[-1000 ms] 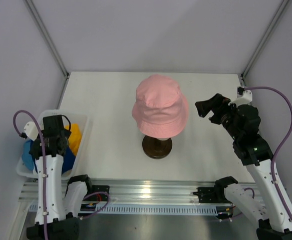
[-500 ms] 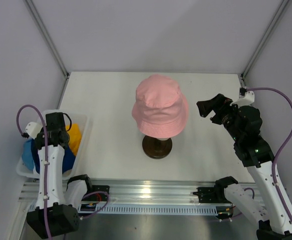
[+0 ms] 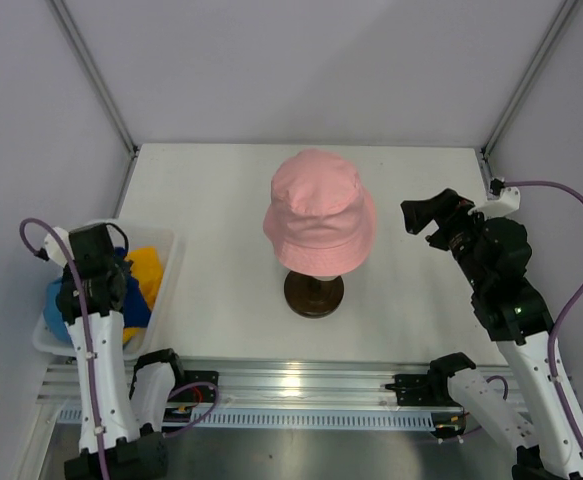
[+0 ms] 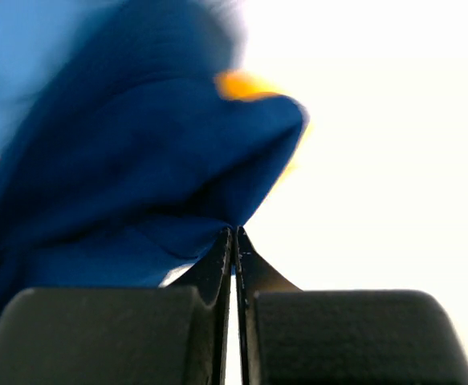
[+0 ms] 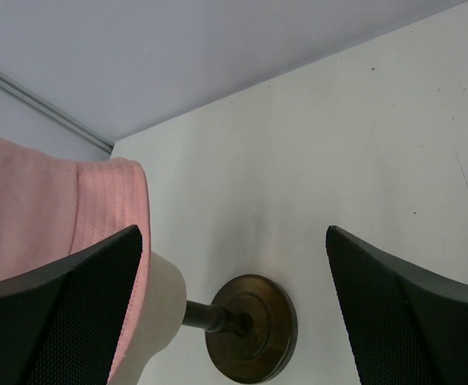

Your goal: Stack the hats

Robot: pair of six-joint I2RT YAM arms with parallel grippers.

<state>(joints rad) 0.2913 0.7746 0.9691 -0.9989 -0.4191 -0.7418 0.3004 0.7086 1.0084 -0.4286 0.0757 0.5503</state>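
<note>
- Pinching at the bin, the left gripper [image 4: 234, 234] has its jaws pressed together on a fold of the navy hat [image 4: 137, 176]. The dark blue cloth is drawn to a point right at the fingertips.
- The yellow-orange hat [image 3: 147, 268] lies crumpled just beside the navy one in the white bin [image 3: 167, 250], and the light blue hat [image 3: 53, 302] is bunched on the bin's outer side. All three look soft and creased.
- That bin sits at the near-left edge of the table [image 3: 211, 190], close to the left wall.
- The pink hat [image 3: 319, 215] is up on the mannequin head [image 5: 160, 309], with its crown rounded, its short brim drooping and rows of stitching showing on the brim. The dark round base [image 3: 314, 294] stands mid-table.
- The right gripper [image 5: 232, 237] hangs with its fingers spread wide, holding nothing. It is just to the right of the pink hat and not touching it.
- Bare white tabletop shows between the bin and the stand, and again from the stand back to the far edge.
</note>
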